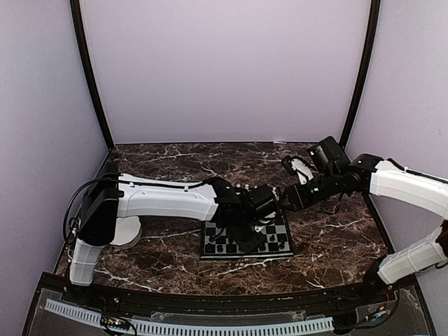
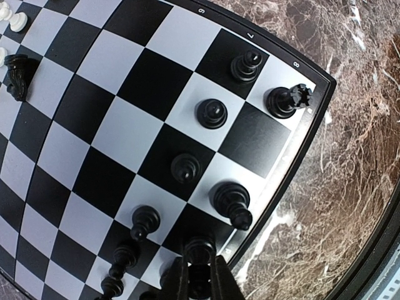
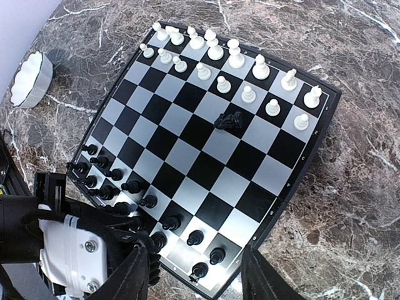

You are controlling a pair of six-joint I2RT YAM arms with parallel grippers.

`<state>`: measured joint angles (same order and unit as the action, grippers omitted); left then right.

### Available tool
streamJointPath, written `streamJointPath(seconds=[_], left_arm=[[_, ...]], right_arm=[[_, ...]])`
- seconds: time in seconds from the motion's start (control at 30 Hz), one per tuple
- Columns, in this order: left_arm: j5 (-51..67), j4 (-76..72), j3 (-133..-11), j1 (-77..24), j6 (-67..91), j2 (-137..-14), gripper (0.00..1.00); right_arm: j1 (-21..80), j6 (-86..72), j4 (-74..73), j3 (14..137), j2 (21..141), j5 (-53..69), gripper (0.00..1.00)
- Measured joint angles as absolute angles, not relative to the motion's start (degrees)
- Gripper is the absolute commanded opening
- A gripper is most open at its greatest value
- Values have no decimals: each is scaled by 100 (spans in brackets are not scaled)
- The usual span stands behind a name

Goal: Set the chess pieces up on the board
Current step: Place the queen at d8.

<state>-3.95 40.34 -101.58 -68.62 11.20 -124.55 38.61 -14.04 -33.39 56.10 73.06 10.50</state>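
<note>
Counter of dark veined marble (image 1: 336, 238) carries everything. The left arm (image 1: 161, 199) reaches in from the left of the overhead view and the right arm (image 1: 399, 185) from the right, meeting over the board (image 3: 206, 156) at centre. A white bowl (image 3: 28, 78) sits upper left in the right wrist frame, apart from the board. The right pincer (image 3: 195, 253) hangs spread wide, holding nothing. The left pincer (image 2: 199, 267) is closed on a black piece (image 2: 199, 249) at the board's edge. White chess pieces (image 3: 236, 59) line the board's upper right side and black chess pieces (image 3: 131, 185) the lower left. One toppled black piece (image 3: 230, 120) lies near the white rows.
</note>
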Motion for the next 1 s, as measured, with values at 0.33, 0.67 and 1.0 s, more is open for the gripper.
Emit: streamJointPath(seconds=[0.33, 0.67, 1.0], left_arm=[[-377, 4003, -10191, -6836, 1118, -12477, 9], [-364, 4003, -10195, -6831, 1118, -12484, 11], [-340, 3999, -10197, -6823, 1114, -12484, 18]], right_arm=[[3861, -1404, -3295, 5610, 7325, 1057, 52], [3861, -1406, -3256, 5610, 7367, 1076, 52], [3861, -1406, -3253, 5610, 7373, 1076, 52]])
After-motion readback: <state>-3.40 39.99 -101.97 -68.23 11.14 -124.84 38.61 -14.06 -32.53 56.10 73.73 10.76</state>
